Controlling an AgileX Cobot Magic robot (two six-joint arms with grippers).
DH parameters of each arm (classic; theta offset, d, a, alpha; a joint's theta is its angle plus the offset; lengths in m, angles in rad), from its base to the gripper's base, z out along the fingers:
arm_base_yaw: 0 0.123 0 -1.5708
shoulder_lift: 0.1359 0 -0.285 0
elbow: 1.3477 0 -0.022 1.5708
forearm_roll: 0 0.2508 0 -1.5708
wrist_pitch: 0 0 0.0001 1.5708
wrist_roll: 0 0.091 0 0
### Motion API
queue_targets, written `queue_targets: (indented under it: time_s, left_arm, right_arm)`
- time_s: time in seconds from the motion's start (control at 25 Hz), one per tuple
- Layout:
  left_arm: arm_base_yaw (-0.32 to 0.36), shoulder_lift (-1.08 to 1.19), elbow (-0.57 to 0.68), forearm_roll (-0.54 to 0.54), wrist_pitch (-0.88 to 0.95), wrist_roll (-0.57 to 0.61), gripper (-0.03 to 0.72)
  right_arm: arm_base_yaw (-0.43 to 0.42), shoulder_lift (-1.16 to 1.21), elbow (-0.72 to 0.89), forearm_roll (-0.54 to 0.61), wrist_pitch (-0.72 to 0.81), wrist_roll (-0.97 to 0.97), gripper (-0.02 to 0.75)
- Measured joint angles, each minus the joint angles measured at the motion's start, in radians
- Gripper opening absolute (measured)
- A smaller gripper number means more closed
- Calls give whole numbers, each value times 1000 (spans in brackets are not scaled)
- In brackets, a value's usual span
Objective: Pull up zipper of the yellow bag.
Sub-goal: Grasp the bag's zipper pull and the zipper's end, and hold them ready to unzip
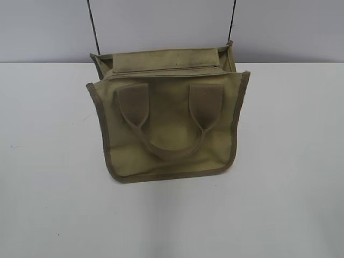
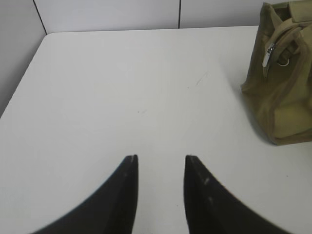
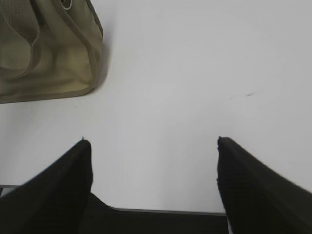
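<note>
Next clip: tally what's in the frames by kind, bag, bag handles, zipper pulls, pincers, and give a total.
Bag: 1
Bag handles: 1 visible; a second can't be confirmed
Zipper pull: 1
Pincers: 2, left pincer and right pincer, both open above the table
Total: 5

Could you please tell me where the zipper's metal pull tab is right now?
In the left wrist view, the pull tab hangs at the upper right, on the yellow bag, far from the open left gripper.

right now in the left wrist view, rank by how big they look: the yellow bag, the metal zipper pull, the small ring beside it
1. yellow bag, cut off by the frame edge
2. zipper pull
3. ring, looks close to the pull in size, so the last two places are unsure
</note>
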Motion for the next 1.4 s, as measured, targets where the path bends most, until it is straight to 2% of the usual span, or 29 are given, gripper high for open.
queue_targets:
  time_s: [1.4]
  left_arm:
    - [0,0,-12,-20,-20,0,244]
  right_arm:
    - [0,0,0,0,0,0,582]
